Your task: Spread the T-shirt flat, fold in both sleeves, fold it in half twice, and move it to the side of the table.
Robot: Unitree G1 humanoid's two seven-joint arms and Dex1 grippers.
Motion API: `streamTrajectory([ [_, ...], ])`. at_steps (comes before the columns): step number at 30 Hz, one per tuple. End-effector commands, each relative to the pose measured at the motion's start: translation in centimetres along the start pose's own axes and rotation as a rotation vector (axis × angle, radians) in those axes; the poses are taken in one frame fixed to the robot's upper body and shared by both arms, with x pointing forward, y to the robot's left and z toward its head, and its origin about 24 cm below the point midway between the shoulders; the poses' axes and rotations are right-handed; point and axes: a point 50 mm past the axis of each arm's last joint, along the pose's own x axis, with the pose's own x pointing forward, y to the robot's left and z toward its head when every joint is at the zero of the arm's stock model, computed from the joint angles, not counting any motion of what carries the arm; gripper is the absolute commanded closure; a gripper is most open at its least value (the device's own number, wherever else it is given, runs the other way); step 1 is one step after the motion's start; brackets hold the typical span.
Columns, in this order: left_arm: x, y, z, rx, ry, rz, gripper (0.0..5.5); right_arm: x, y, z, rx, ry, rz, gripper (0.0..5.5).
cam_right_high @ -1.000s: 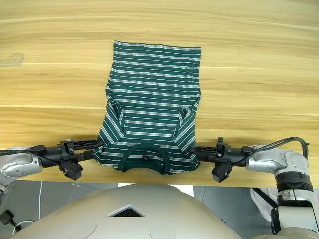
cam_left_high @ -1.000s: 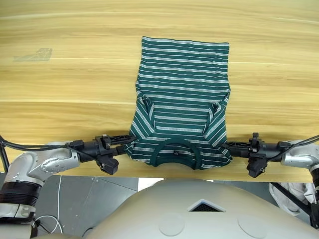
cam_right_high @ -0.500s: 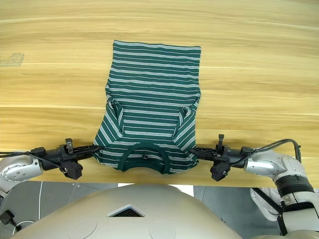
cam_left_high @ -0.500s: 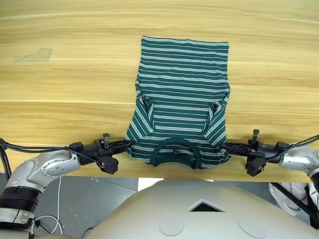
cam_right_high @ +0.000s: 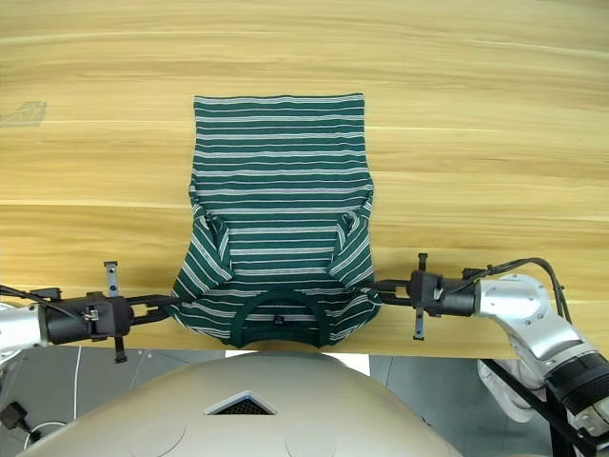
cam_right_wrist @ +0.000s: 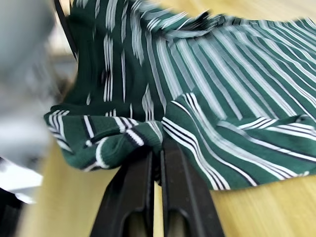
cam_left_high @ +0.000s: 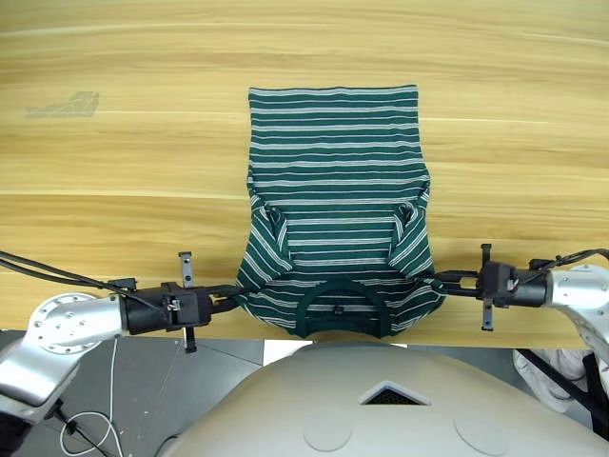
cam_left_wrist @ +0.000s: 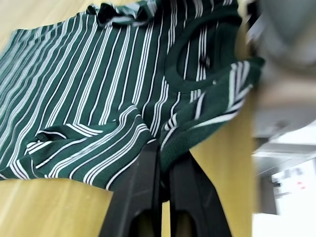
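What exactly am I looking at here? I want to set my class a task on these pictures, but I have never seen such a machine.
It is a humanoid robot with two arms, each ending in a two-fingered gripper. The two wide pictures come from cameras in its head, looking down on a wooden table. The two close-ups come from cameras on its wrists. On the table lies a green striped T-shirt, sleeves folded in, collar nearest the robot. The left gripper and the right gripper each pinch a shoulder corner.
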Motion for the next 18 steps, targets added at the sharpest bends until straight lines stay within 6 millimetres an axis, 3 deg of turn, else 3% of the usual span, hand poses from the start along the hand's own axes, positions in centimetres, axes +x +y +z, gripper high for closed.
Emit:
streamTrajectory([
  [1,-0.6,-0.9,1.2,-0.076,0.001,-0.069,5.5,-0.7,0.3,1.3,0.105,-0.02,0.037,5.5],
  [9,-1.3,-1.8,1.2,-0.155,0.005,-0.073,5.5,-1.3,1.3,2.1,0.196,-0.054,0.075,5.5],
  [13,-1.6,2.2,0.6,-0.061,0.017,0.107,5.5,-0.3,-1.3,2.0,0.084,-0.069,-0.025,5.5],
  [18,-0.3,8.3,0.0,0.058,0.002,0.337,5.5,2.0,-6.9,3.8,-0.115,-0.094,-0.119,5.5],
])
